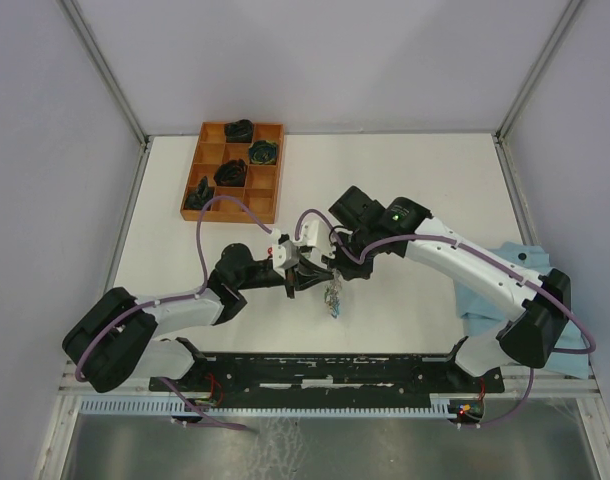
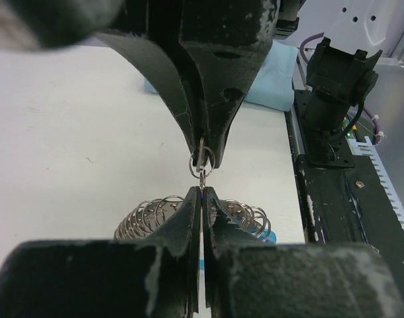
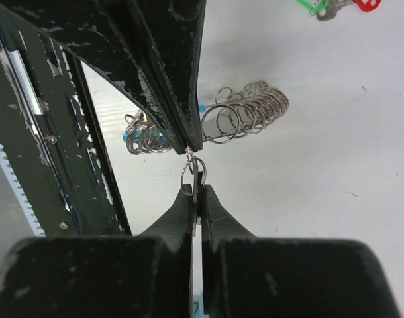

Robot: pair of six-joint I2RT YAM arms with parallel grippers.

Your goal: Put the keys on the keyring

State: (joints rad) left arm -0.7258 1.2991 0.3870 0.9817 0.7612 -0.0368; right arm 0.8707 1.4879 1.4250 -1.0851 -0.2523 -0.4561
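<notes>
The left gripper (image 2: 201,197) and the right gripper (image 3: 197,193) are set tip to tip above the middle of the table (image 1: 405,180), each with its fingers pressed together. A small ring (image 2: 201,162) is pinched between the two tips, clear of the surface. The keyring (image 3: 245,112) hangs in the air below them. The keys (image 3: 334,6) are seen beyond the keyring, apart from it. A compartment tray (image 1: 211,125) is placed at the far left, with bundled items (image 1: 239,130) in several compartments. A cloth (image 1: 482,303) is spread at the right edge, partly under the right arm.
</notes>
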